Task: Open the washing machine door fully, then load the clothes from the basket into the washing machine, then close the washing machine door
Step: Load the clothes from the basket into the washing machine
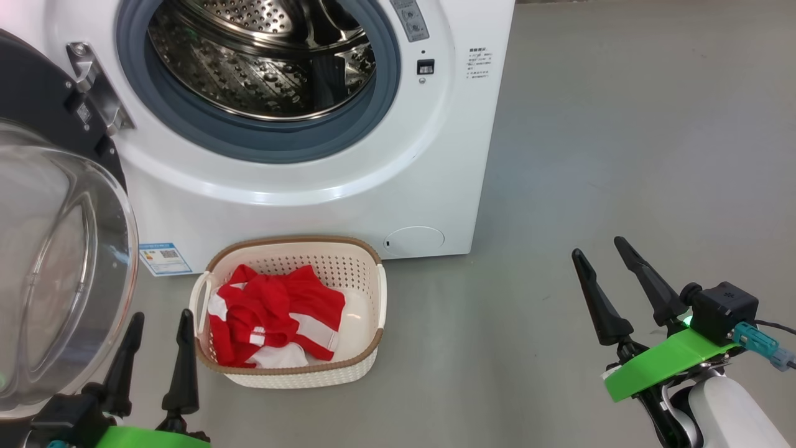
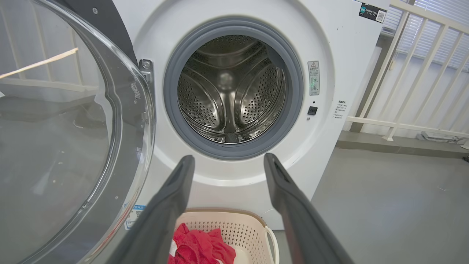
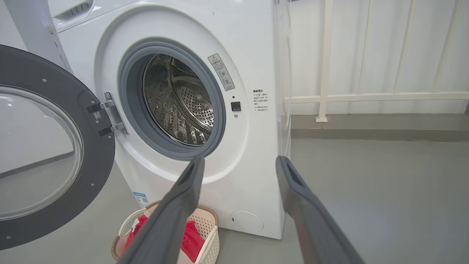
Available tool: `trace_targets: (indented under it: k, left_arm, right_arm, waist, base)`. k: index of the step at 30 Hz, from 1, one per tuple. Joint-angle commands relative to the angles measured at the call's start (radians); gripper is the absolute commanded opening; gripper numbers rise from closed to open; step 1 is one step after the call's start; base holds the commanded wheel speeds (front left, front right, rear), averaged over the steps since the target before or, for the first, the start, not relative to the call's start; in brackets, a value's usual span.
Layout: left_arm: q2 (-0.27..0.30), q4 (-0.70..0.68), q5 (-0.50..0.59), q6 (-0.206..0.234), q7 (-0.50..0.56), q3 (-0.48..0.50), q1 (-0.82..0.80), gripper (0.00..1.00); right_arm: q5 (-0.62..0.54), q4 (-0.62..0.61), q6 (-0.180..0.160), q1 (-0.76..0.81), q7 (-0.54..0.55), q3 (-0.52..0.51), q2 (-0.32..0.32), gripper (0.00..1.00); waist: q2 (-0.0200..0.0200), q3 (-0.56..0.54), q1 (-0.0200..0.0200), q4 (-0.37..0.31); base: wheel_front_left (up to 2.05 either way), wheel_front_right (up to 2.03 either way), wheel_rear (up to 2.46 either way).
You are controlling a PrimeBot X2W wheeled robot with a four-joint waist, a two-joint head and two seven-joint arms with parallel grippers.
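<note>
Bright, even light throughout; shadows soft and faint on the floor (image 1: pixel 591 155). Reflections seen in the washing machine door (image 2: pixel 55 139) glass and steel drum (image 2: pixel 231 91). Wrist views bowed at edges; near fingers (image 2: pixel 165 212) softly blurred.

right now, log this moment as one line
washing machine door: open | drum: empty | clothes: in basket | left gripper: fingers open, empty | right gripper: fingers open, empty | loading: not started

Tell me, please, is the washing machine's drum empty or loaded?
Empty: the drum shows bare perforated steel all round, and the red clothes lie in the basket.
</note>
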Motion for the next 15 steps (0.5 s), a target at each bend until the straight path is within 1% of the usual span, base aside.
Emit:
trace_targets:
  k: [1,5,9,12,15]
  left_arm:
    - [0.015,-0.021,0.011,-0.007,-0.005,0.037,-0.037,1.00]
    - [0.015,-0.021,0.010,-0.008,-0.005,0.036,-0.040,1.00]
    - [0.015,-0.021,0.010,-0.008,-0.005,0.036,-0.042,1.00]
    - [0.014,-0.018,0.011,-0.008,-0.005,0.038,-0.043,1.00]
    - [0.012,-0.016,0.011,-0.008,-0.005,0.041,-0.044,1.00]
  right_arm:
    - [-0.010,-0.027,0.002,-0.004,-0.012,0.013,-0.004,1.00]
    - [-0.010,-0.027,0.002,-0.006,-0.012,0.011,-0.003,1.00]
    - [-0.010,-0.027,0.002,-0.007,-0.012,0.011,-0.003,1.00]
    - [-0.010,-0.027,0.002,-0.008,-0.012,0.011,-0.003,1.00]
    - [-0.010,-0.027,0.002,-0.008,-0.012,0.011,-0.003,1.00]
  waist:
    - [0.0000,0.002,0.0000,0.000]
    - [0.0000,0.005,0.0000,0.002]
    - [0.0000,0.007,0.0000,0.002]
    - [0.0000,0.007,0.0000,0.003]
    - [0.0000,0.007,0.0000,0.003]
  base:
    - [0.12,-0.12,0.00]
    - [0.46,-0.46,0.00]
    - [0.93,-0.93,0.00]
    - [1.48,-1.48,0.00]
    - [1.89,-1.89,0.00]
